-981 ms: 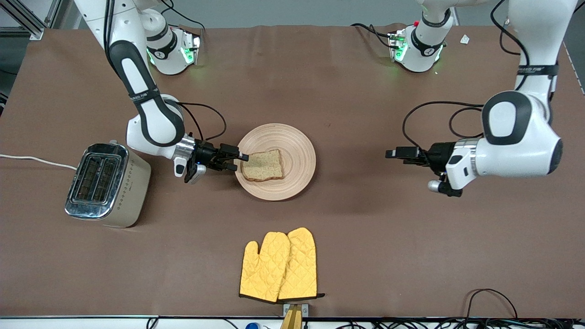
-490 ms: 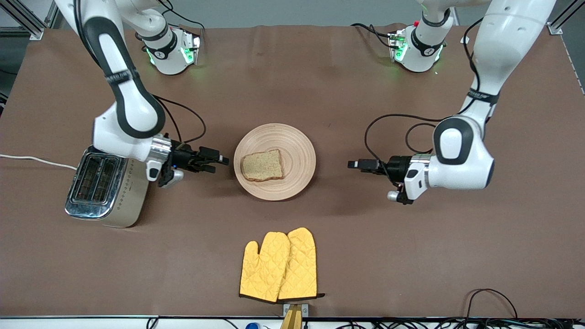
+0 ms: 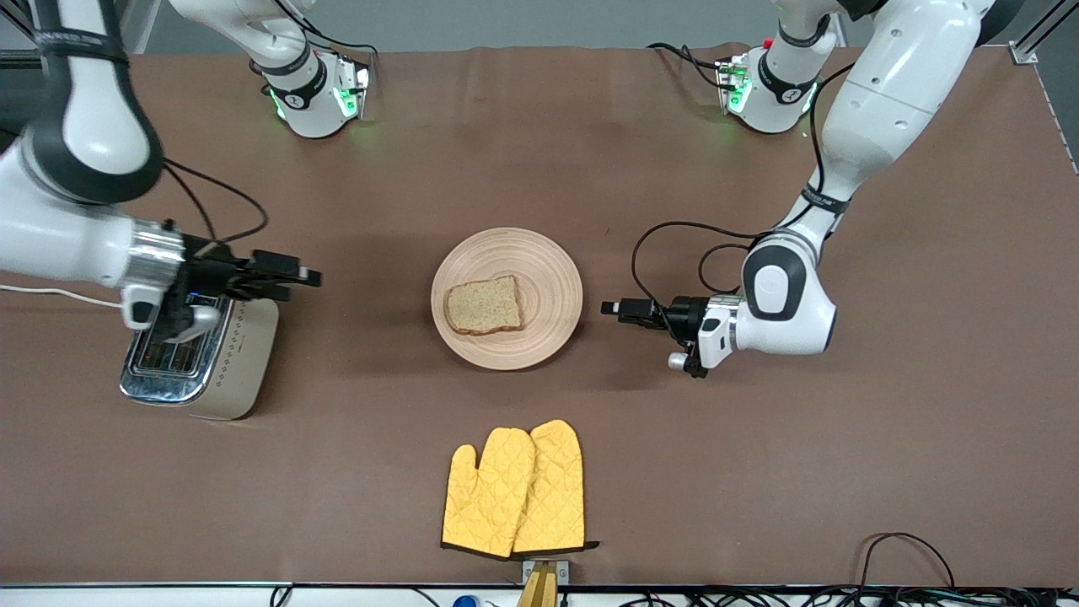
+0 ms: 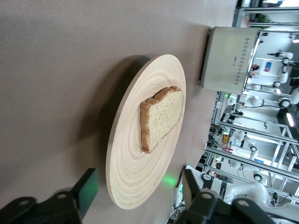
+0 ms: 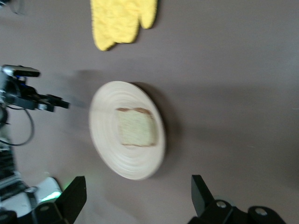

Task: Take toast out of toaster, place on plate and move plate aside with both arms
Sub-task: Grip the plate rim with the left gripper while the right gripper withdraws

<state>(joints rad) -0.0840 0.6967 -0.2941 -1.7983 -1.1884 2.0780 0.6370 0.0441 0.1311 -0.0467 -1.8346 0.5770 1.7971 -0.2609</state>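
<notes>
Brown table: toast point(image 3: 484, 305) now lies on the plate point(image 3: 552, 270), toaster point(image 3: 228, 379) empty. Right gripper point(image 3: 297, 275) has pulled back over the toaster, fingers apart. Left gripper point(image 3: 614, 308) has moved in beside the plate, seemingly open, probably to shift it.

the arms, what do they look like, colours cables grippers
Both arms are glossy white with dark grey bands at the joints and a silver ring at each wrist. The left gripper and right gripper are black, each with two fingers. Thin black cables loop from the wrists. Green lights glow on the two white bases.
</notes>
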